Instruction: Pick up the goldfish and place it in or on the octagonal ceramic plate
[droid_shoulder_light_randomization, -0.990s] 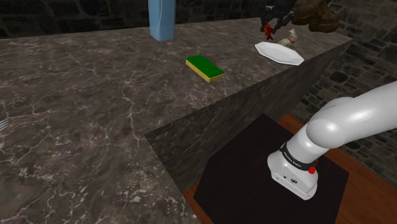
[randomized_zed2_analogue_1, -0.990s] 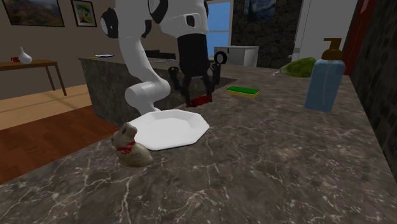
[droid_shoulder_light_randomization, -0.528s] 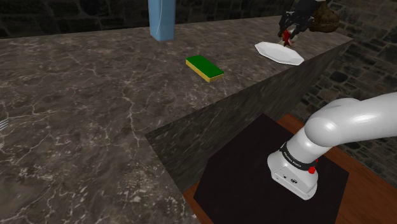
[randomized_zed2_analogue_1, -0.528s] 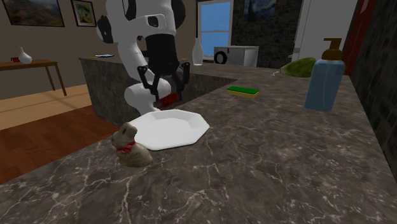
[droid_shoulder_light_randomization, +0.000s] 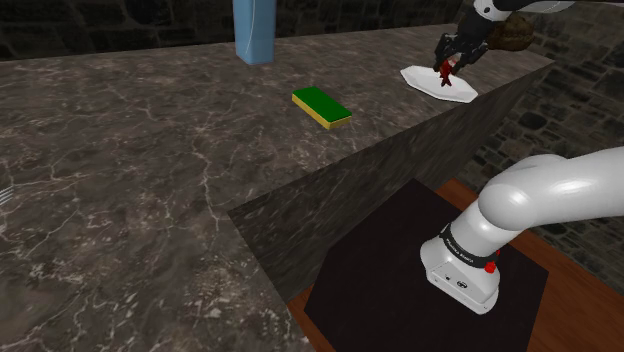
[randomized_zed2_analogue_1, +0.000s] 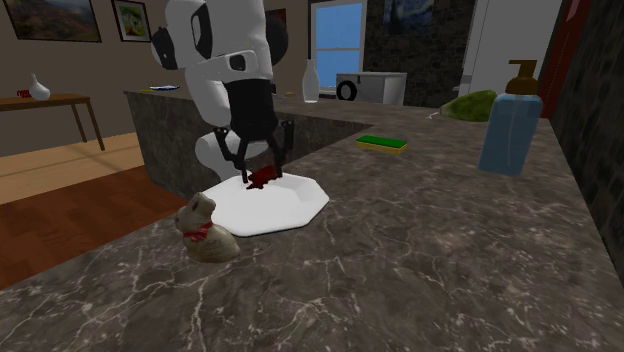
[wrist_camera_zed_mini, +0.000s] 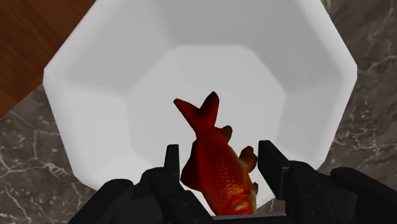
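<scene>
The gripper (wrist_camera_zed_mini: 219, 151) is clamped on the red-orange goldfish (wrist_camera_zed_mini: 213, 172) over the white eight-sided plate (wrist_camera_zed_mini: 102, 114); in the second exterior view a toy dog (randomized_zed2_analogue_1: 205, 230) sits at the plate's eight o'clock.

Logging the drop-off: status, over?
Gripper shut on goldfish. Goldfish low over plate, not released. Figurine beside plate, out of path.
</scene>
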